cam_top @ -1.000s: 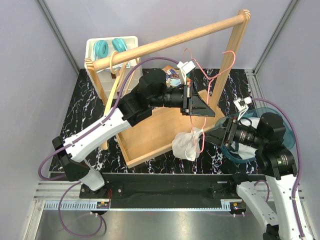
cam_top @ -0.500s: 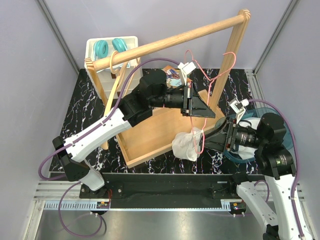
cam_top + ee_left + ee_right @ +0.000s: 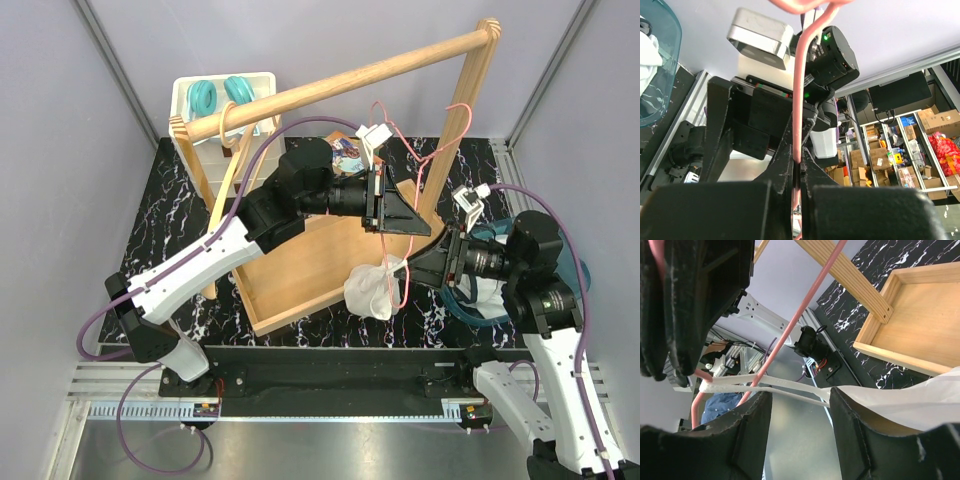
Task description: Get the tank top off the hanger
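Observation:
The pink wire hanger [image 3: 412, 160] hangs tilted under the wooden rail. My left gripper [image 3: 402, 216] is shut on its wire; in the left wrist view the jaws [image 3: 798, 167] pinch the pink hanger [image 3: 799, 100]. The white tank top [image 3: 374, 290] hangs bunched from the hanger's low end, over the tray's front corner. My right gripper [image 3: 425, 268] is open just right of it. In the right wrist view the tank top's thin straps [image 3: 785, 385] stretch across the gap between my open fingers [image 3: 799, 405], next to the pink hanger wire [image 3: 796, 319], with the cloth [image 3: 920, 395] at the right.
A wooden rack with a slanted rail [image 3: 350, 82] and post [image 3: 462, 110] stands over a wooden tray [image 3: 300, 270]. A teal bowl [image 3: 466, 305] holding white cloth lies under my right arm. A white bin [image 3: 190, 115] with teal items stands at the back left.
My right gripper has moved left and slightly up, closing in on the tank top and its straps. The left gripper keeps hold of the hanger and has not moved.

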You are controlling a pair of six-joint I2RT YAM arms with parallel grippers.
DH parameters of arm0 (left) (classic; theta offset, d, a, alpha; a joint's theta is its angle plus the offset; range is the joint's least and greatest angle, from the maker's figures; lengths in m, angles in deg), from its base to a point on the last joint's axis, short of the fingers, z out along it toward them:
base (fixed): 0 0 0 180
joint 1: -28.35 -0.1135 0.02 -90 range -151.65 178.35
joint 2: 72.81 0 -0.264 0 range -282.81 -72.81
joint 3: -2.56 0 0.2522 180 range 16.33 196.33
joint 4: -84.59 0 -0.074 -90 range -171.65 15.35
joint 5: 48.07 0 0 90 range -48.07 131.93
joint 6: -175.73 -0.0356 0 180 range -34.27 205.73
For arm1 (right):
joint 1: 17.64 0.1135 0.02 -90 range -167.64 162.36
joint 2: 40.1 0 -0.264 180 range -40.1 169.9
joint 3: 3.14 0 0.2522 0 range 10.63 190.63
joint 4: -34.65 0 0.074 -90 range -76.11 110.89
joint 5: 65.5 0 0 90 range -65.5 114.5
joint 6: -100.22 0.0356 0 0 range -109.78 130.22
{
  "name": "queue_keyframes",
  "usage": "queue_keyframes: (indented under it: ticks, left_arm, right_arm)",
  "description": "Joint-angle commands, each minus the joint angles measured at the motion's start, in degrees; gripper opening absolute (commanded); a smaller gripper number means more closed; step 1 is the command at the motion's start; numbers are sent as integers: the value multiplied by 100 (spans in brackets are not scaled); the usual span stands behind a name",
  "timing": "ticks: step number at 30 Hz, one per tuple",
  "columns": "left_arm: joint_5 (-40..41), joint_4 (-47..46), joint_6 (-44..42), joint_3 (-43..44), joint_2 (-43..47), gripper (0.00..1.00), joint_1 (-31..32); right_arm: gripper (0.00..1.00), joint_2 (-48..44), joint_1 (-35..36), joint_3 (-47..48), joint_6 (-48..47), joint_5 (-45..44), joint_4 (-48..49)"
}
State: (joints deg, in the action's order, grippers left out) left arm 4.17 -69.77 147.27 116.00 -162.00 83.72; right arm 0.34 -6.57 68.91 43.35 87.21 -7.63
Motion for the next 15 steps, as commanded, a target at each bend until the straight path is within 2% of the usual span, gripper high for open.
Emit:
queue_keyframes:
  ticks: [1,6,9,10,12,15]
  left_arm:
    - [-153,-423,34,113,156,0,-35]
    - [-118,-423,-19,69,138,0,-36]
    - [14,-414,-98,17,147,0,-36]
    - [58,-414,-116,-10,130,0,-36]
    - [163,-414,-168,-10,103,0,-27]
    - [304,-406,-230,25,42,0,-36]
  right_arm:
    - [57,42,-17,245,115,223,443]
    - [47,-19,-17,254,422,355,680]
    - [27,-142,-17,254,642,417,750]
    - [15,-221,-9,263,686,408,751]
    - [0,-326,-9,236,835,399,751]
    - [0,-581,-17,140,1073,303,742]
